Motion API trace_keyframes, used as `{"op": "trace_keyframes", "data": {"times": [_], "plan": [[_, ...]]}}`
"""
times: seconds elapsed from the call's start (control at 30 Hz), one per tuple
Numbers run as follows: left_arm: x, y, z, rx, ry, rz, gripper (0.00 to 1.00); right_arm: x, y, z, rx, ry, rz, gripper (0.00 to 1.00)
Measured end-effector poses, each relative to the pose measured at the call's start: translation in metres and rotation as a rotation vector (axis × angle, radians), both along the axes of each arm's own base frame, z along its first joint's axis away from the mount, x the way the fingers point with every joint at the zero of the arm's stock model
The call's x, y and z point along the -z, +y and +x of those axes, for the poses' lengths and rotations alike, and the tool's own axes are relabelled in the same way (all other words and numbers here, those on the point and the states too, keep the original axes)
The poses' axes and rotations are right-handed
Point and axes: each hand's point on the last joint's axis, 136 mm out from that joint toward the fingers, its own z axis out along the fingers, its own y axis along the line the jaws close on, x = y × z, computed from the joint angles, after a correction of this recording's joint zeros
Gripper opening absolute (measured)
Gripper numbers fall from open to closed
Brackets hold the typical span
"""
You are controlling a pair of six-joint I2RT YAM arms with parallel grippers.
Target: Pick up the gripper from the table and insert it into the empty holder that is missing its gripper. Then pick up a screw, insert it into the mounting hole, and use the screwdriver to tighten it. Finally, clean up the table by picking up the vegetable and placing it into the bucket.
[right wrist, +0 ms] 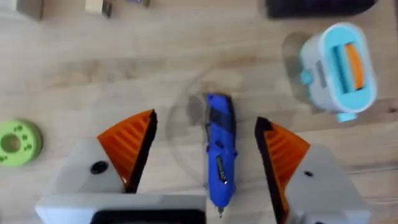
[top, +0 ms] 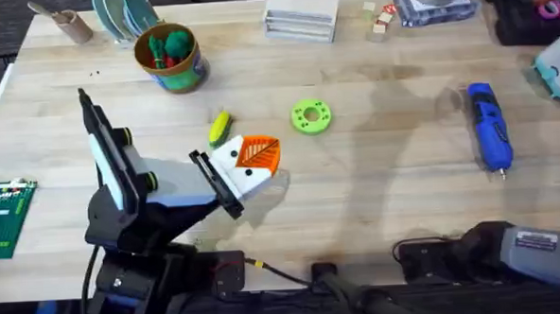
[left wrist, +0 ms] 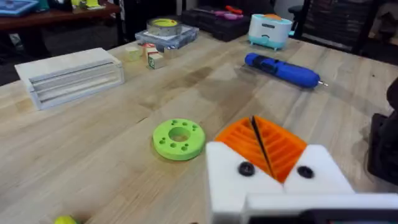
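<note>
My right arm (top: 511, 251) runs off the overhead view's right edge, blurred and dark. The vegetable (left wrist: 65, 219) is cut off at my left wrist view's edge.

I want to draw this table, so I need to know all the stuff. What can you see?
table: one, pale wood, under everything
bucket: one, orange rim, far left, green and red toys inside
vegetable: one, yellow with green end, left of middle
ring: one, green, middle
screwdriver: one, blue, right side
box: one, white, far middle
wooden cup: one, tan, far left corner
board: one, green, left edge
left pincer: one, white and orange, shut, beside the vegetable
right pincer: one, white and orange, open, over the screwdriver
</note>
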Motion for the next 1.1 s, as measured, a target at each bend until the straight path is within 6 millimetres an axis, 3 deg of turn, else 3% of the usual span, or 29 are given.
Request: {"op": "trace_keyframes", "data": {"times": [0.23,0.27,0.33,0.5,0.67,0.7,0.73,0.9,1.1], "plan": [[0.0,0.0,0.0,0.0,0.0,0.0,0.004,0.056,0.015,-0.016,-0.053,0.128,0.076,0.994],[0.0,0.0,0.0,0.0,0.0,0.0,0.004,0.074,0.018,-0.024,-0.065,0.175,0.092,0.994],[0.0,0.0,0.0,0.0,0.0,0.0,0.004,0.084,0.018,-0.029,-0.065,0.201,0.099,0.994],[0.0,0.0,0.0,0.0,0.0,0.0,0.004,0.112,0.003,-0.047,-0.018,0.253,0.114,0.994],[0.0,0.0,0.0,0.0,0.0,0.0,0.004,0.138,-0.019,-0.051,-0.012,0.239,0.069,0.994],[0.0,0.0,0.0,0.0,0.0,0.0,0.004,0.143,-0.02,-0.051,-0.031,0.24,0.057,0.994],[0.0,0.0,0.0,0.0,0.0,0.0,0.004,0.163,-0.016,-0.057,-0.108,0.264,0.028,0.994],[0.0,0.0,0.0,0.0,0.0,0.0,0.004,0.197,-0.009,-0.067,-0.201,0.347,0.044,0.994],[0.0,0.0,0.0,0.0,0.0,0.0,0.004,0.199,-0.017,-0.054,-0.213,0.31,0.008,0.994]]}}
